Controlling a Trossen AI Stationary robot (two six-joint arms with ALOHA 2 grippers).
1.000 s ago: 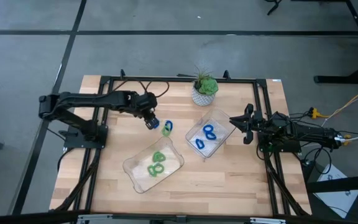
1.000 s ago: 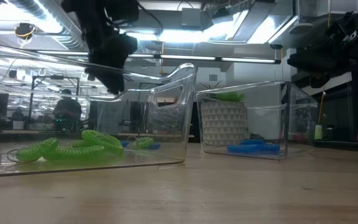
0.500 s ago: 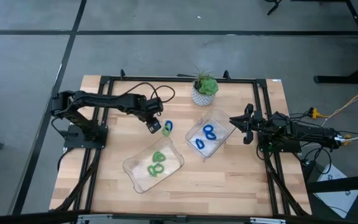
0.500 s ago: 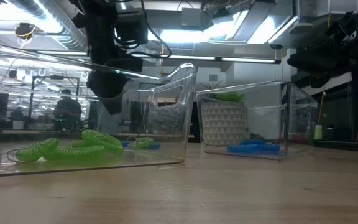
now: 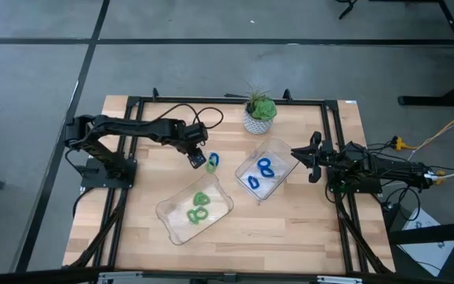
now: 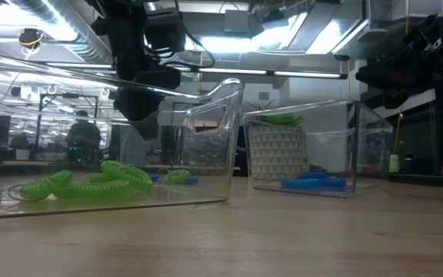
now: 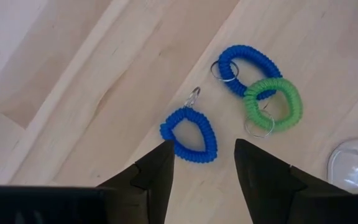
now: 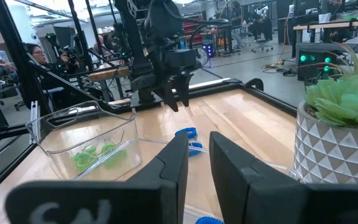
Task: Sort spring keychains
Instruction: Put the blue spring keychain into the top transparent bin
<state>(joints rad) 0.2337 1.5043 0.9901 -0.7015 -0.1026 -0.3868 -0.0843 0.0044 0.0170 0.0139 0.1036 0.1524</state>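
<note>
Three loose spring keychains lie flat on the wooden table. A blue one (image 7: 190,134) lies alone, and a second blue one (image 7: 247,65) has a green one (image 7: 273,102) overlapping its end. They show in the high view (image 5: 212,162) between the two clear trays and the left arm. My left gripper (image 7: 202,146) is open and points down above the table (image 6: 141,127), its fingers standing on either side of the single blue keychain without touching it. My right gripper (image 8: 197,165) waits at the table's right side (image 5: 310,158), slightly open and empty.
A clear tray (image 5: 225,207) near the front holds green keychains (image 5: 199,207). A second clear tray (image 5: 284,151) to its right holds blue keychains (image 5: 262,172). A potted plant (image 5: 259,114) stands at the far edge. People sit in the room beyond the table (image 8: 33,53).
My left gripper has gone down and a little toward the table's right edge, coming over the loose keychains. It has turned somewhat on the way. The keychains and trays have not moved.
</note>
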